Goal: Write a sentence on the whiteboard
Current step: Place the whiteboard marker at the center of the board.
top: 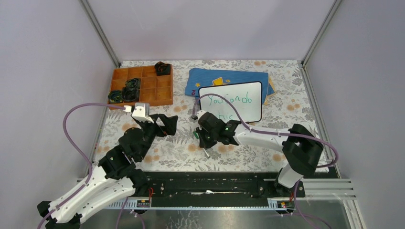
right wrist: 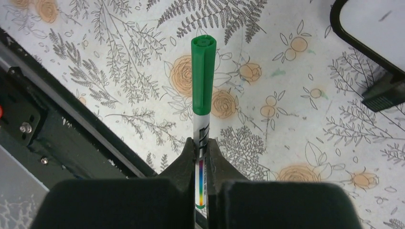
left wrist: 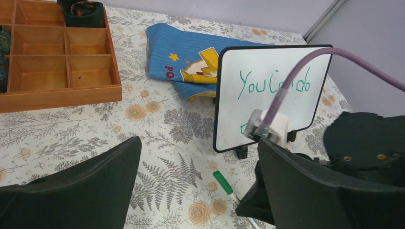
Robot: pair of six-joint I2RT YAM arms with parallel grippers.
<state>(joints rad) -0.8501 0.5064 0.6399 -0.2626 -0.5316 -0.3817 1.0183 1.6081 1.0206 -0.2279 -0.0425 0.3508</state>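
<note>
Right claw (right wrist: pixel 201 143) pinches the capped green marker (right wrist: pixel 203 76) over the near worktop (top: pixel 181 152) (writing looks done, I'd say), left claw (top: pixel 169 125) gapes empty, while the whiteboard (top: pixel 250 110) stands propped far centre, facing the arms, its sentence (top: pixel 230 99) legible.

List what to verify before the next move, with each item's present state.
1. Marker gripped: ok, the right claw is shut on its barrel.
2. Cap on: ok, the green cap is on the marker's end.
3. Left claw free: ok, it is open and holds nothing.
4. Whiteboard upright: ok, it is standing.
5. Sentence complete: cannot tell. "You can do" shows, but the second line is partly hidden.
</note>
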